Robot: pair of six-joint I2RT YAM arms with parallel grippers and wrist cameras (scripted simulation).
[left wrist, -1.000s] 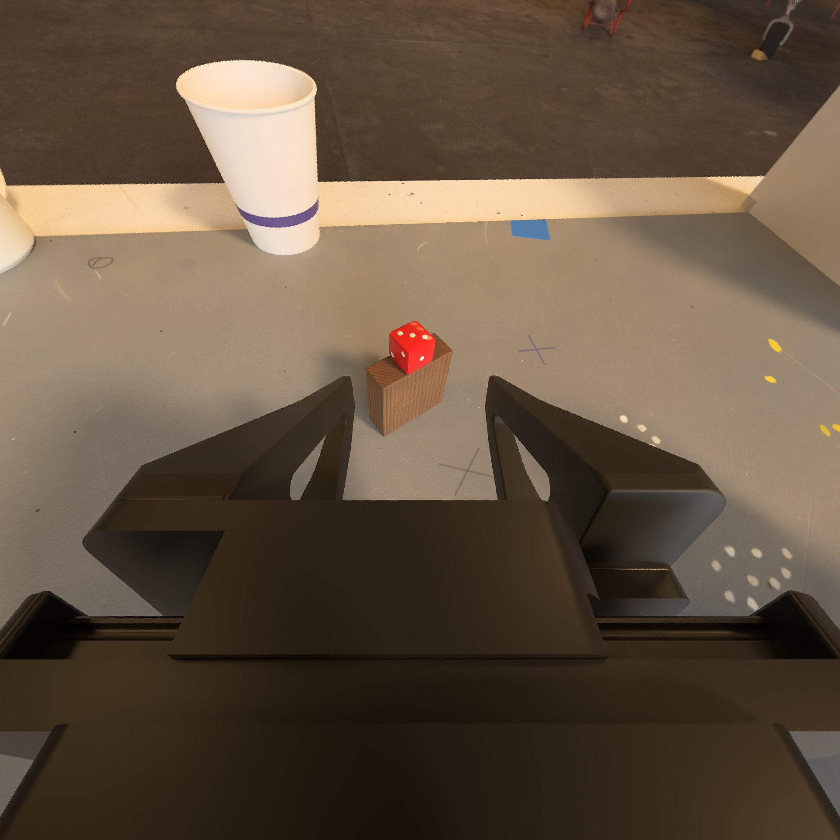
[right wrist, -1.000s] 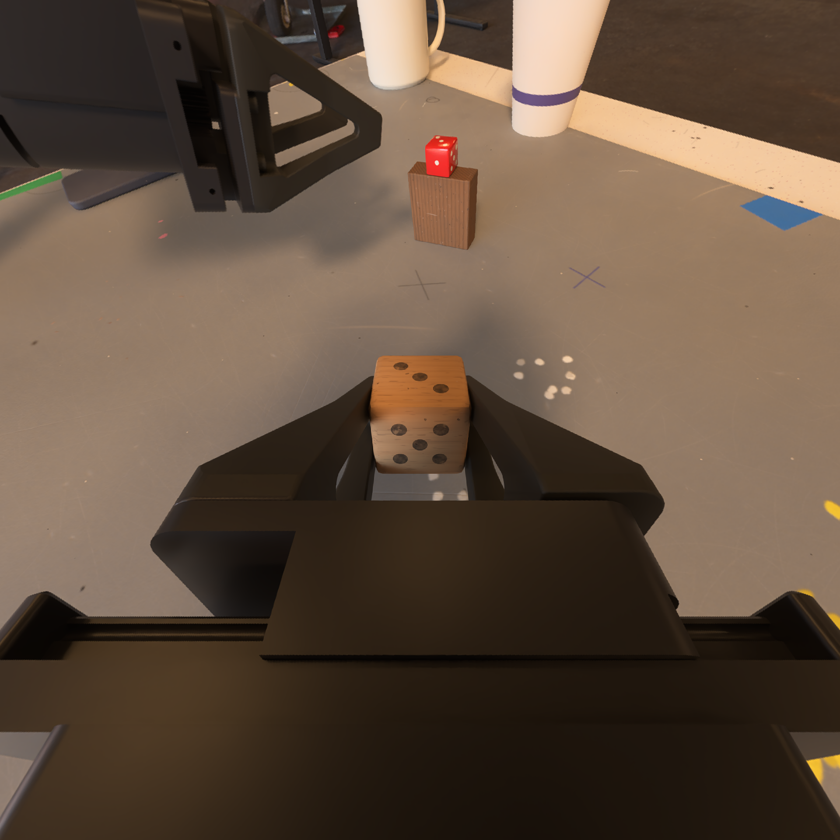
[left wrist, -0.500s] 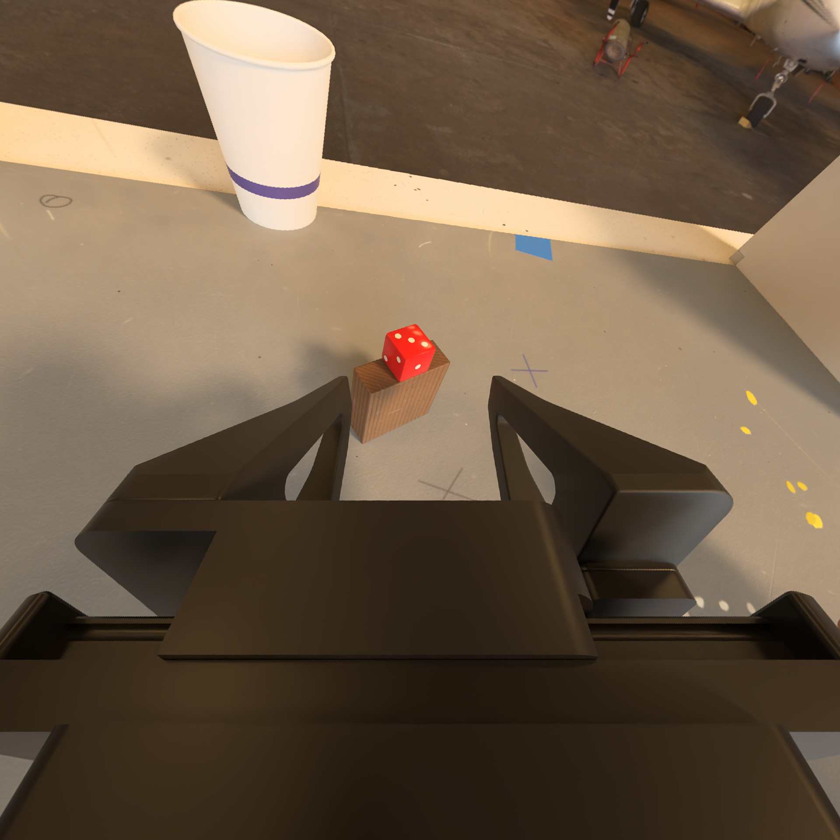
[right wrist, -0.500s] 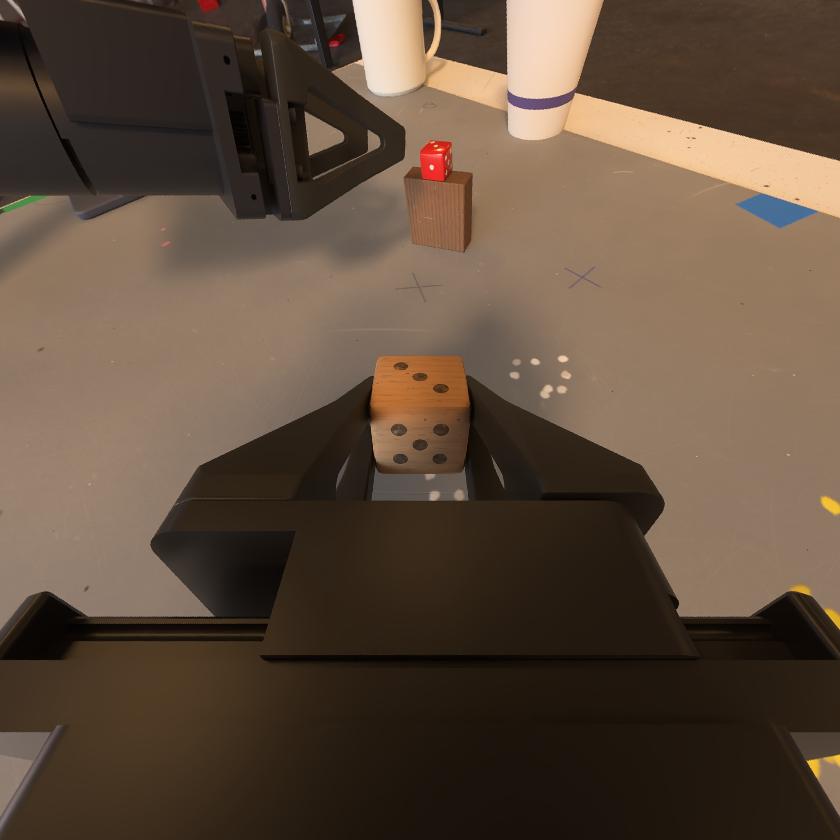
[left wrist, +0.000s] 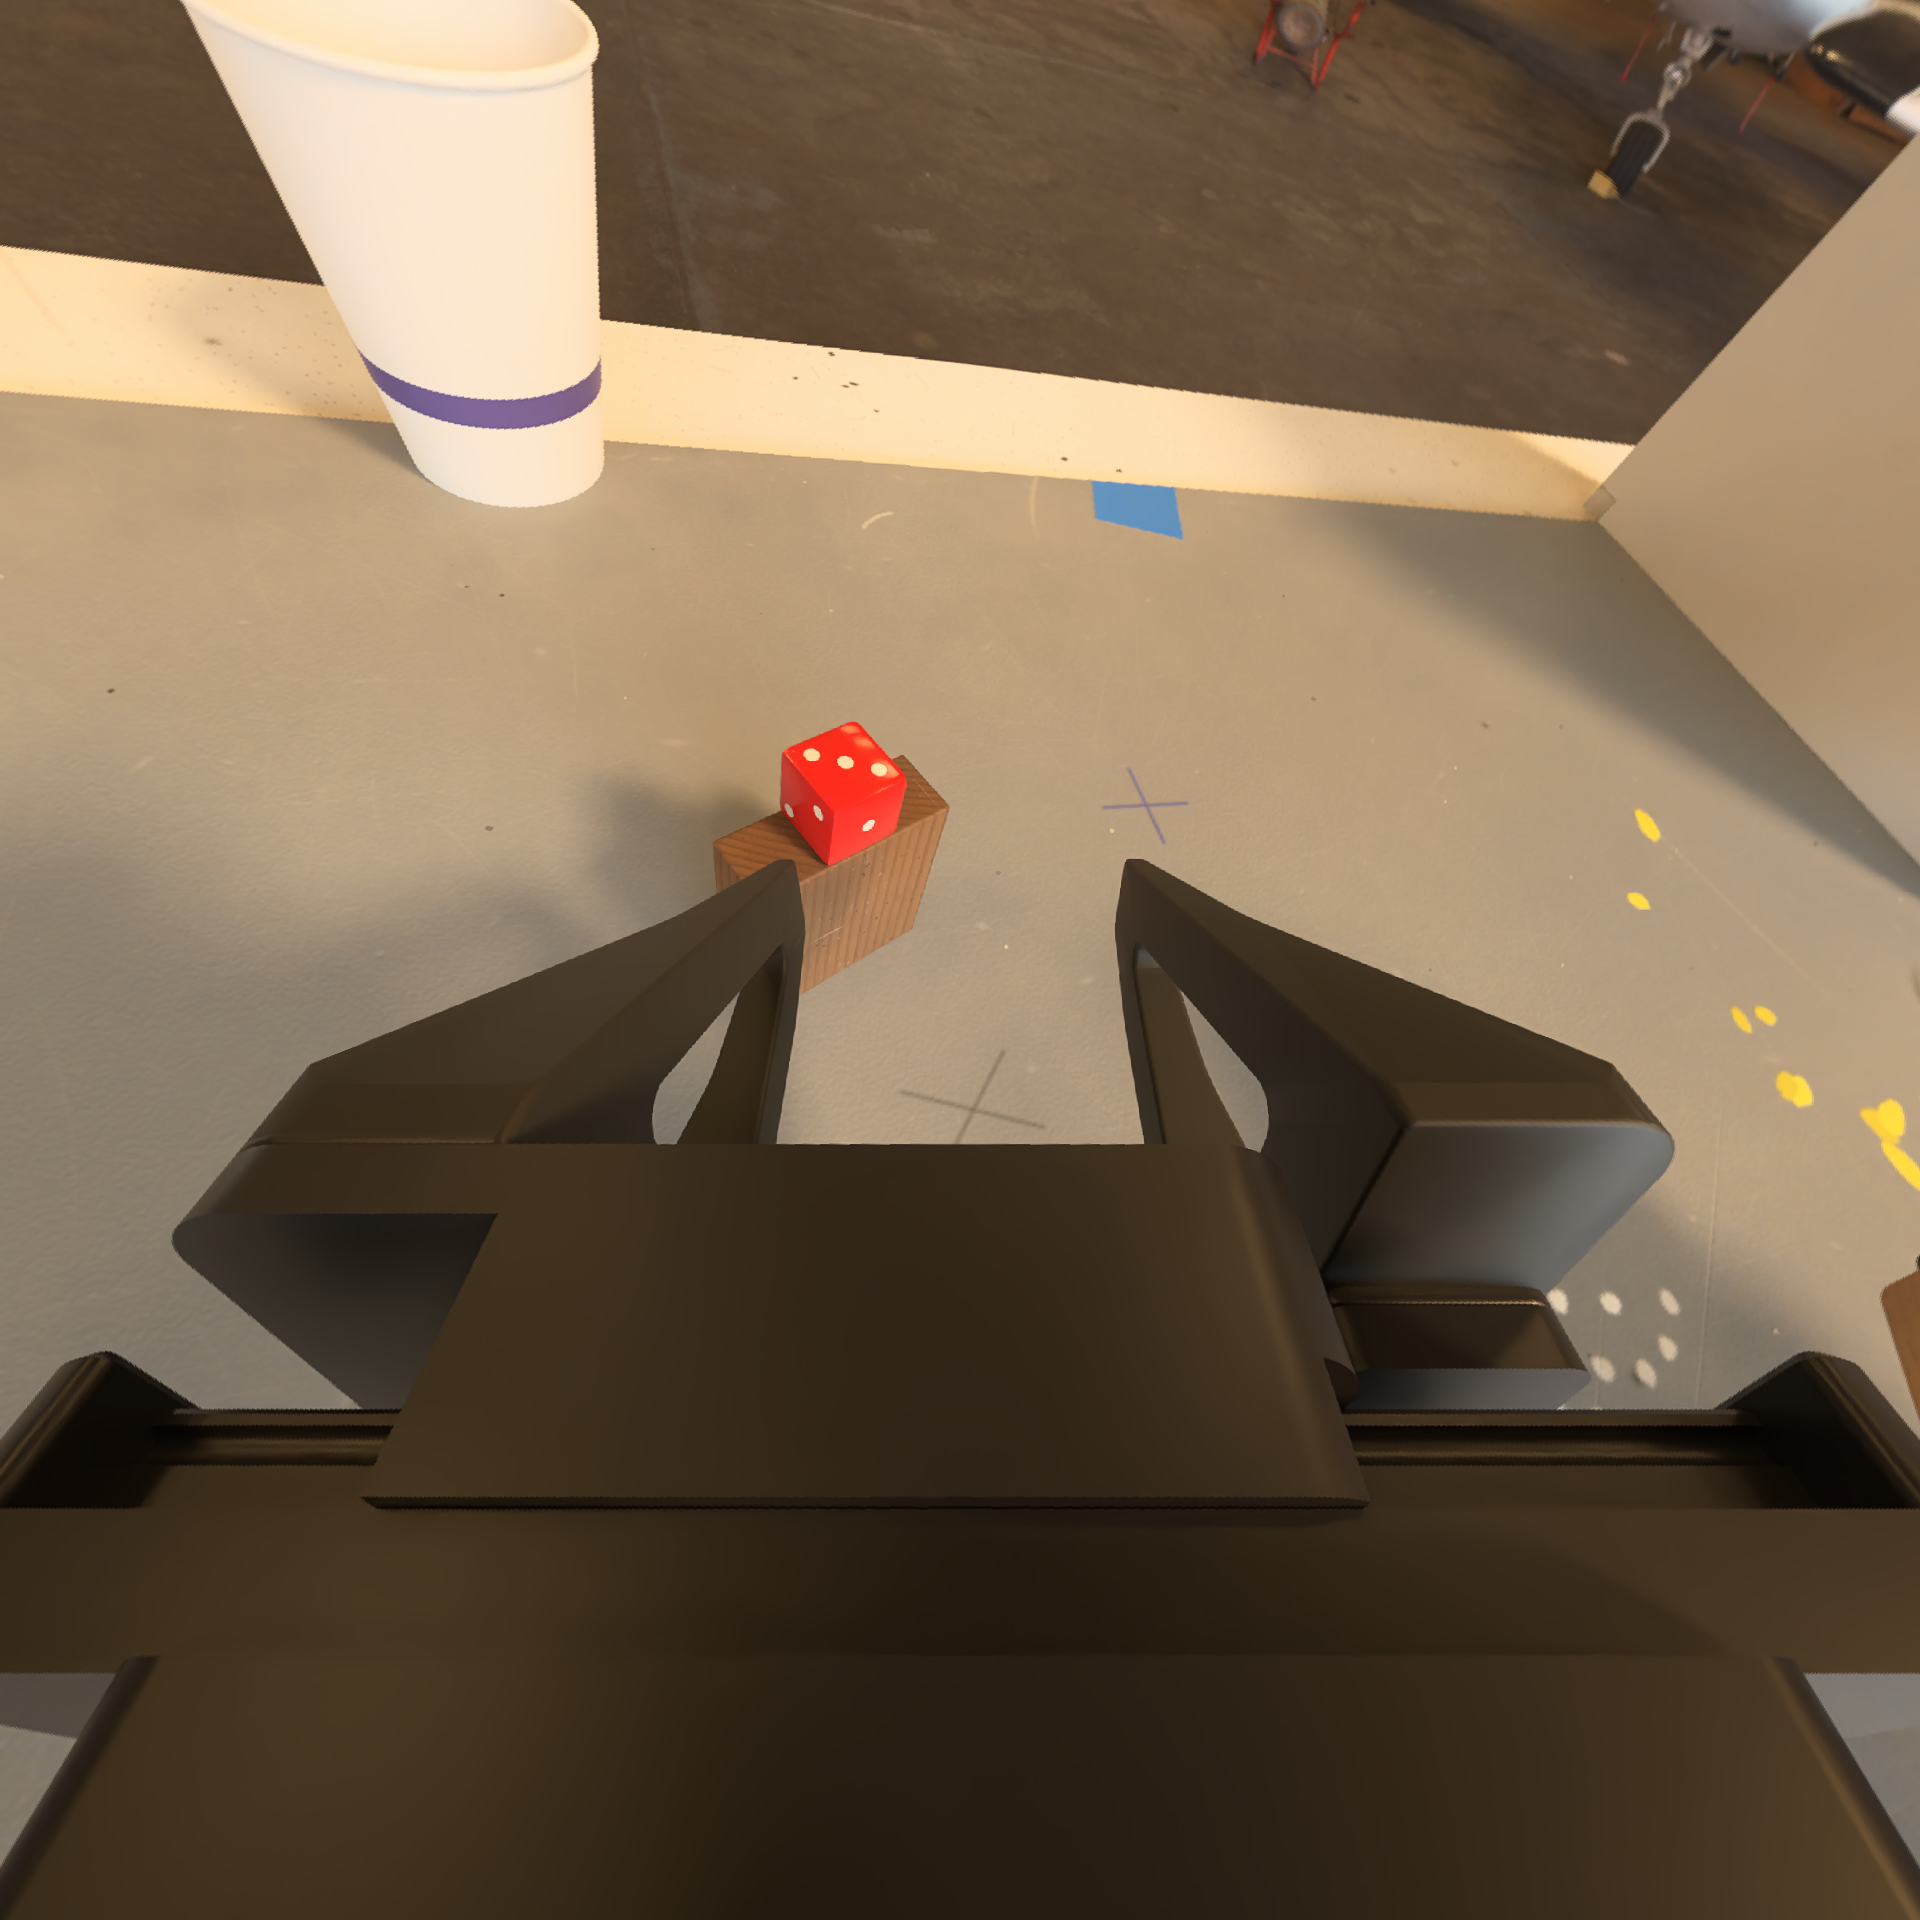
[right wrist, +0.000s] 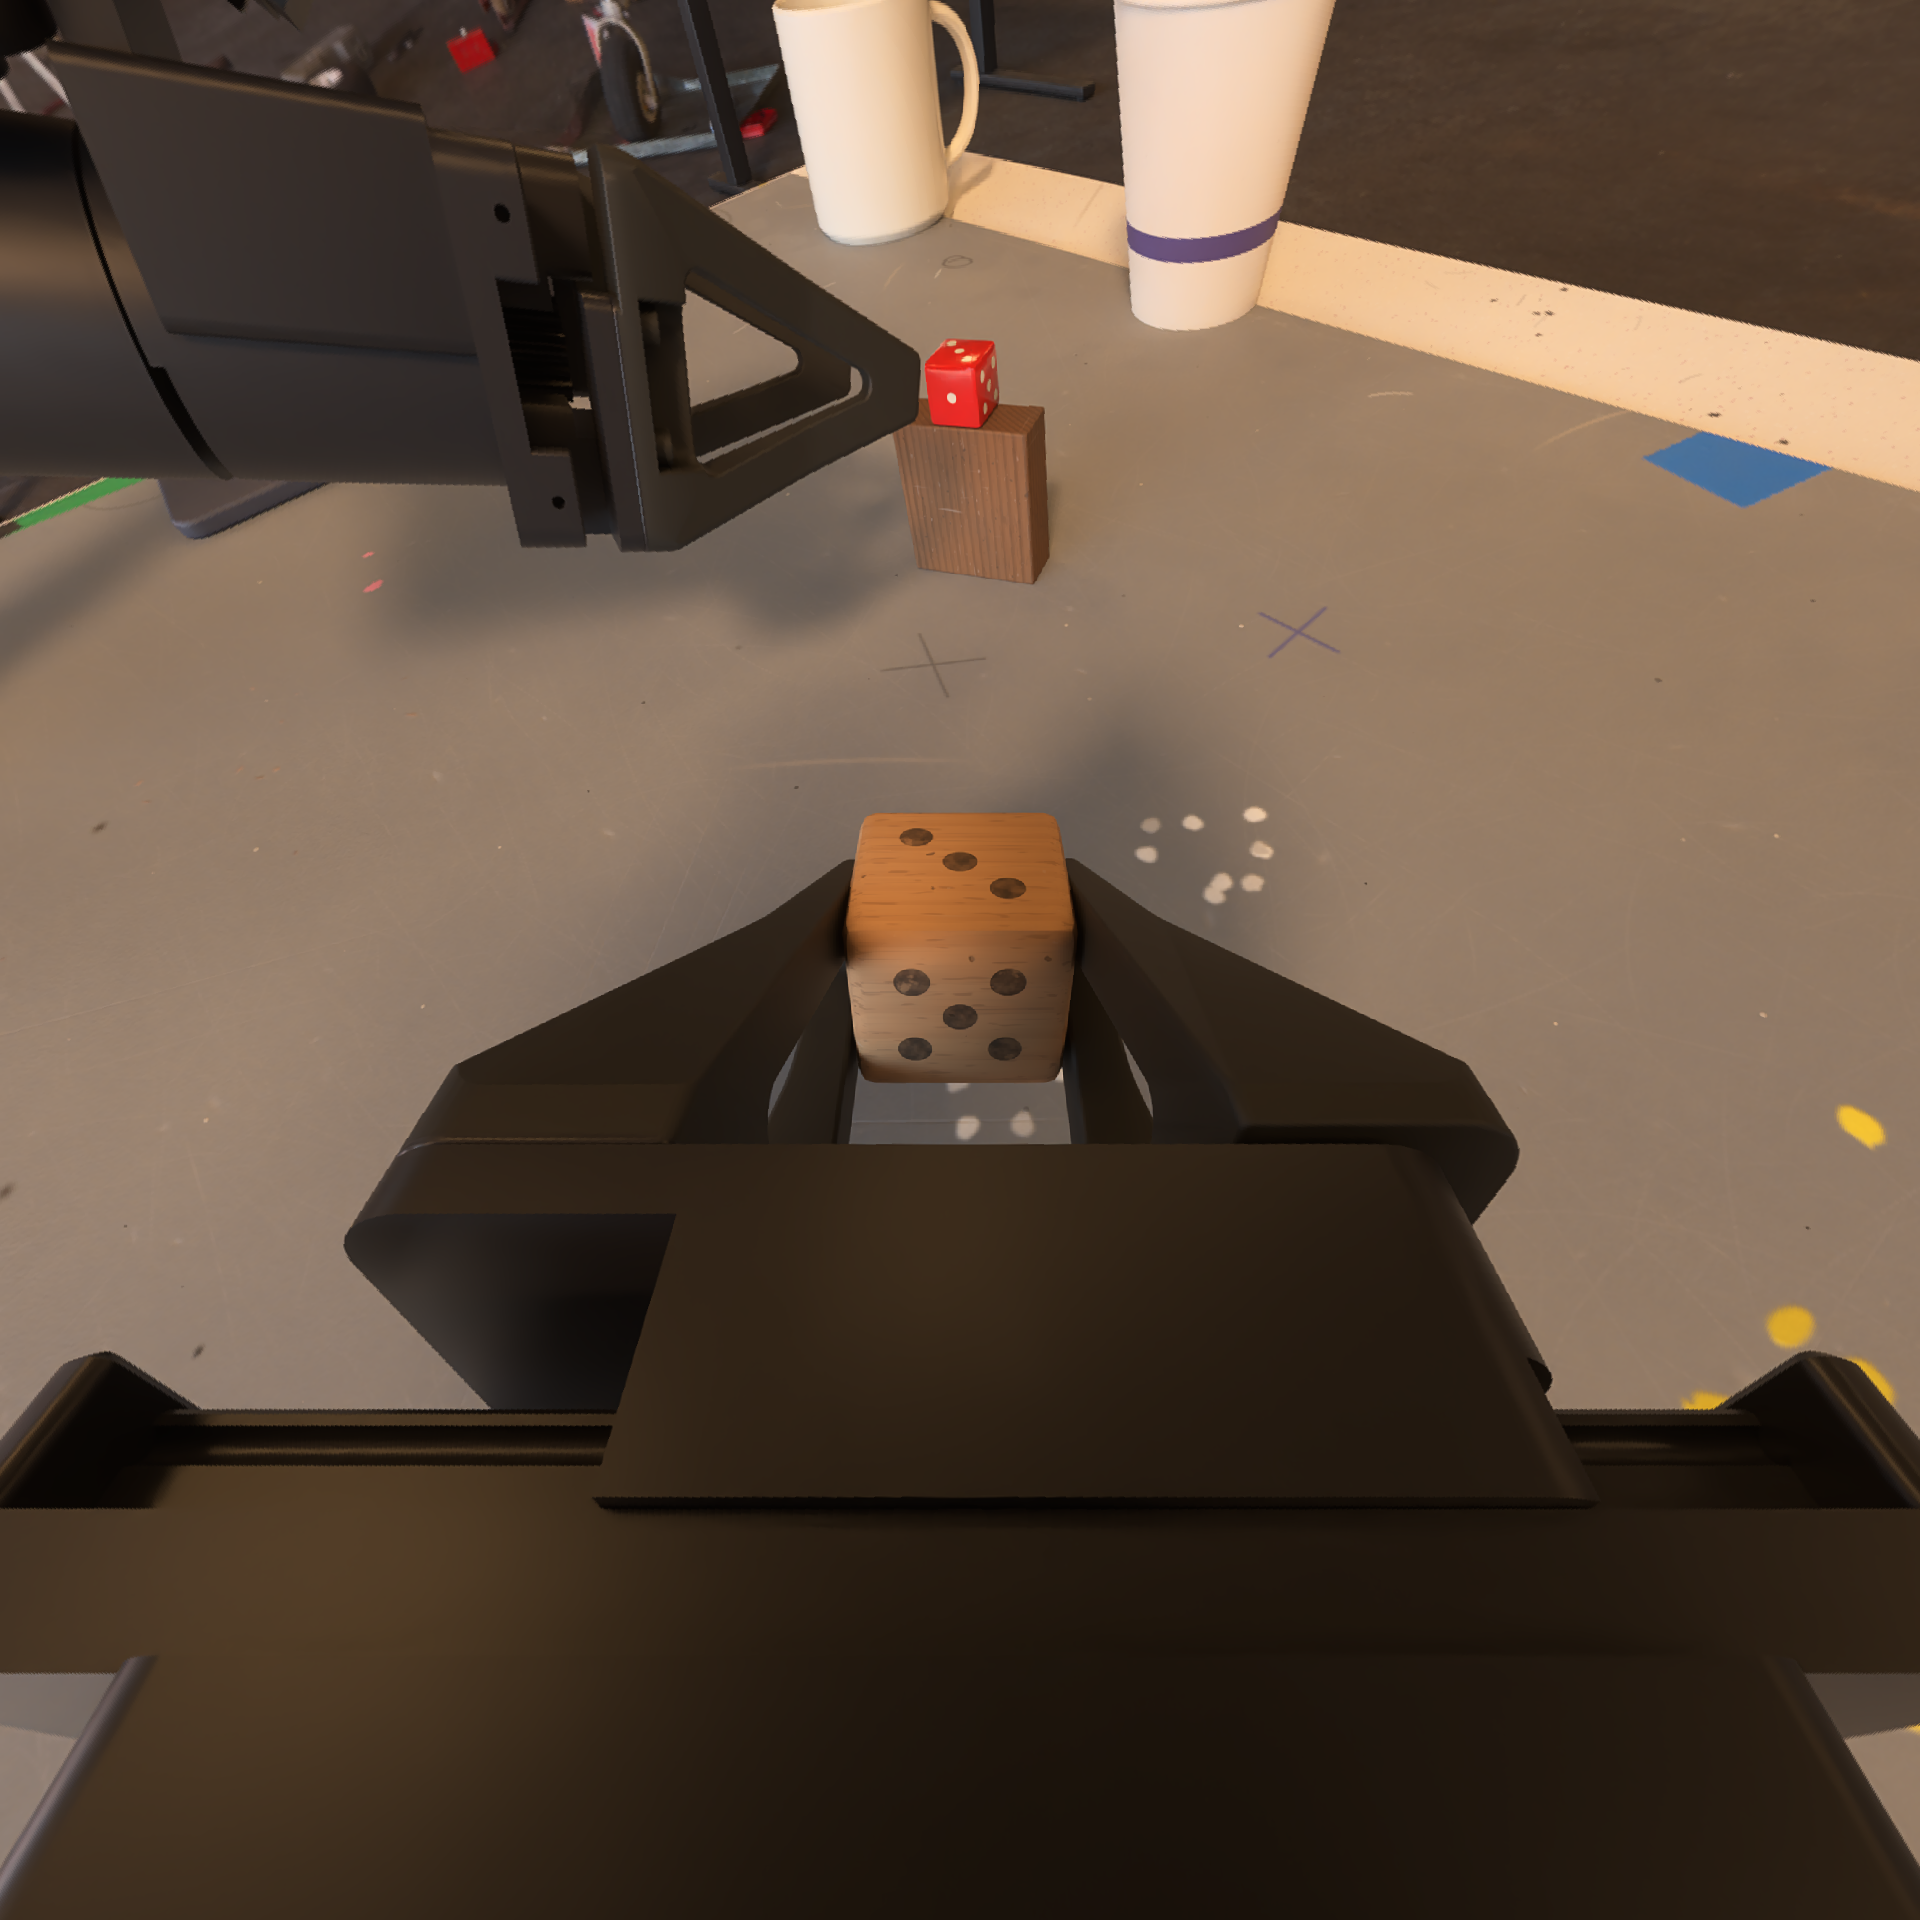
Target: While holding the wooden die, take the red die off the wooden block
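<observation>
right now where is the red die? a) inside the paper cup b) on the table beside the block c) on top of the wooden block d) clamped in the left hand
c: the red die sits on top of the wooden block, while the open left hand is near it with nothing between its fingers.

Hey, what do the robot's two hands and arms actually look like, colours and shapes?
Both are matte black. The left hand has two wedge-shaped fingers with triangular cut-outs, sliding on a grooved rail. The right hand is built alike. Seen from the side, the left arm is a dark rounded housing with small screw holes. No cables or markings show.
</observation>
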